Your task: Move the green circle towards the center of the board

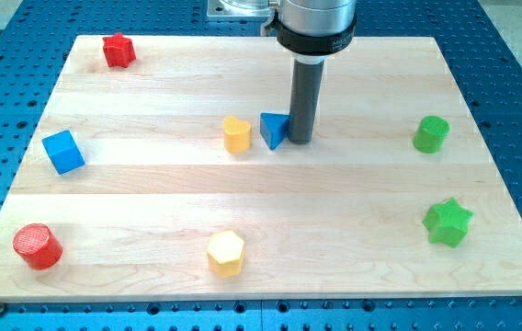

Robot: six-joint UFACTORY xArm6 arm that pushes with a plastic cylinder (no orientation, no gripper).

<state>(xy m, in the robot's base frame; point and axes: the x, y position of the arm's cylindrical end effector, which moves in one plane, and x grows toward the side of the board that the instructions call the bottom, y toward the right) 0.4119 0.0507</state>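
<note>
The green circle [431,134] is a short green cylinder standing near the right edge of the wooden board [151,184], in the upper half. My tip [300,142] rests on the board near the middle, far to the left of the green circle. It stands right beside a blue triangle [273,130], at its right side, touching or nearly touching it.
A yellow heart-like block [236,134] sits left of the blue triangle. A green star [448,222] lies at lower right. A yellow hexagon [226,253] is at bottom centre, a red cylinder [38,245] at lower left, a blue cube [63,152] at left, a red star [119,50] at top left.
</note>
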